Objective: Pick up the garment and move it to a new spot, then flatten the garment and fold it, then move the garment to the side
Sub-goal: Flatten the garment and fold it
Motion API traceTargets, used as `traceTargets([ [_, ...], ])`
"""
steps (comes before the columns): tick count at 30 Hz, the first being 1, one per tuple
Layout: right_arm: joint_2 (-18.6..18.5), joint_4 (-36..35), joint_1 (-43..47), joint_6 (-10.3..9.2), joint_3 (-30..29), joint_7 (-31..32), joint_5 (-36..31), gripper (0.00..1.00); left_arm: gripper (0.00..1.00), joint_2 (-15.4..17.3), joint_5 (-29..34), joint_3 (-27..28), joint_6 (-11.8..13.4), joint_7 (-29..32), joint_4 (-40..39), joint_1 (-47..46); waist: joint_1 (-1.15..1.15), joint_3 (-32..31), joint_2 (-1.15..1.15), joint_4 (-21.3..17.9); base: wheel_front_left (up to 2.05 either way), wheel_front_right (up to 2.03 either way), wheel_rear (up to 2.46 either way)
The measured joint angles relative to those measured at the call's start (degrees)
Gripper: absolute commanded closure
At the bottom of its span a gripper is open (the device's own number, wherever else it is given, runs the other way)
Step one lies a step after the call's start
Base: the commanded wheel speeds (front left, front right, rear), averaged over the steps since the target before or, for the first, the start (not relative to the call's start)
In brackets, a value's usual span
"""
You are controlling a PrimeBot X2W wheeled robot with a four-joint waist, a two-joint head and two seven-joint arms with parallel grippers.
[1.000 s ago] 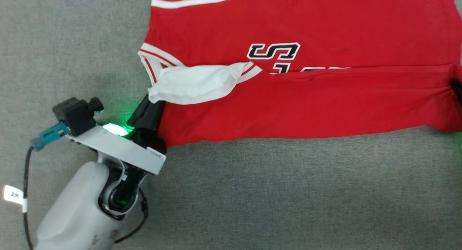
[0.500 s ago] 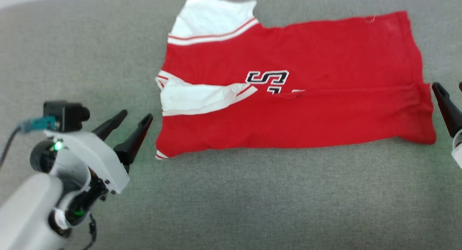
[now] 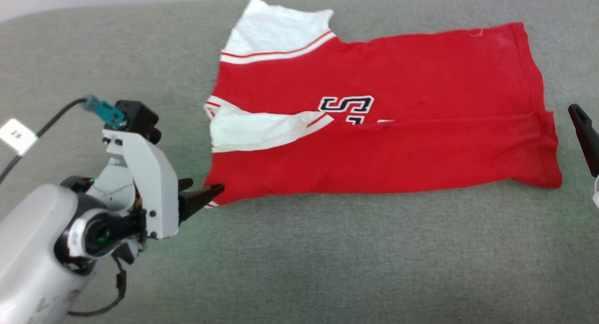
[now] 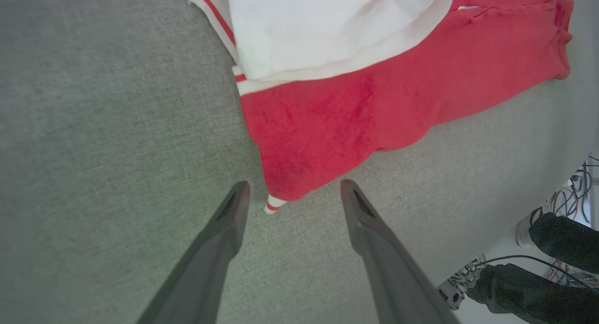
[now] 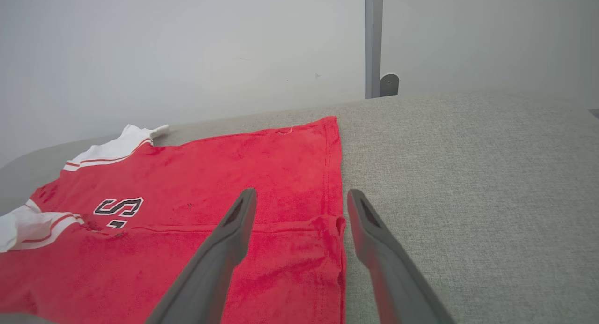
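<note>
Grey padded surface (image 3: pixel 327 268): the garment (image 3: pixel 383 141) is laid flat mid-surface, near edge folded over the lettering (image 3: pixel 347 105). Further folds and the move aside are judged outstanding. Left gripper (image 4: pixel 295 186) and right gripper (image 5: pixel 302 193) are spread wide, nothing held.

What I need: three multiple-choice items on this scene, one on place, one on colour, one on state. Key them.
1. The left end effector is at the shirt's: A far sleeve; B near left corner; C right hem.
2. The lettering is: A blue; B green; C black.
3. The left end effector is: A open, empty; B shut on the shirt; C shut, empty.

B: its fingertips flank that corner.
C: black, outlined white.
A: fingertips apart, cloth lying loose.
</note>
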Motion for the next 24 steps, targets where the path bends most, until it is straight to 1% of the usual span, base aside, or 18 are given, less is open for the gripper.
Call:
traceTargets([
  [1, 0.0, 0.0, 0.0, 0.00, 0.0, 0.0, 0.0, 0.00, 0.00, 0.0, 0.0, 0.0, 0.0, 0.0, 0.0, 0.0, 0.00, 0.0, 0.00, 0.0, 0.00, 0.00, 0.00],
  [4, 0.1, -0.6, -0.3, 0.00, -0.2, 0.2, 0.0, 0.00, 0.00, -1.7, 0.0, -0.6, -0.1, 0.1, 3.0, -1.2, 0.00, 1.3, 0.00, -0.9, 0.00, 0.00, 0.00],
  [8, 0.2, -1.0, -0.7, 0.00, -0.1, 0.3, 0.0, 0.00, 0.00, -3.7, -0.2, -1.5, -1.5, 0.1, 7.5, -2.0, 0.00, 3.2, 0.00, -2.2, 0.00, 0.00, 0.00],
  [13, 0.1, -1.0, -1.1, 0.00, 0.0, 0.9, -0.1, 0.00, 0.00, -4.8, -0.8, -1.5, -3.3, 0.3, 10.7, -3.2, 0.00, 4.7, 0.00, -3.6, 0.00, 0.00, 0.00],
  [14, -0.1, -1.1, -1.1, 0.00, 0.2, 1.3, -0.1, 0.00, 0.20, -5.0, -1.0, -1.4, -3.6, 0.1, 11.1, -3.5, 0.00, 4.9, 0.00, -3.7, 0.00, 0.00, 0.00],
  [15, -0.5, -1.2, -1.1, 0.00, 0.5, 2.1, -0.2, 0.00, 0.45, -5.2, -1.1, -1.3, -3.7, 0.0, 11.4, -3.7, 0.00, 5.0, 0.00, -3.8, 0.00, 0.00, 0.00],
  [17, -1.9, -1.6, -1.0, 0.00, 1.7, 4.8, -0.4, 0.00, 0.78, -5.4, -1.1, -1.3, -4.6, -0.5, 12.0, -3.9, 0.00, 5.2, 0.00, -3.6, 0.00, 0.00, 0.00],
  [18, -2.9, -2.0, -0.8, 0.00, 2.7, 6.6, -0.6, 0.00, 0.92, -5.5, -1.1, -1.4, -5.0, -0.5, 12.2, -4.0, 0.00, 5.2, 0.00, -3.5, 0.00, 0.00, 0.00],
  [19, -3.6, -2.4, -0.5, 0.00, 3.2, 8.2, -0.6, 0.00, 1.00, -5.5, -1.1, -1.4, -5.4, -0.6, 12.5, -4.0, 0.00, 5.2, 0.00, -3.4, 0.00, 0.00, 0.00],
  [21, -5.1, -2.8, -0.4, 0.00, 4.1, 11.8, -0.6, 0.00, 1.00, -5.7, -1.1, -1.4, -6.1, -0.9, 12.9, -4.3, 0.00, 5.4, 0.00, -3.0, 0.00, 0.00, 0.00],
  [24, -8.1, -3.2, -0.5, 0.00, 5.9, 18.2, -1.2, 0.00, 1.00, -6.9, -0.7, -1.9, -6.8, -1.6, 13.3, -4.7, 0.00, 5.6, 0.00, -2.5, 0.00, 0.00, 0.00],
])
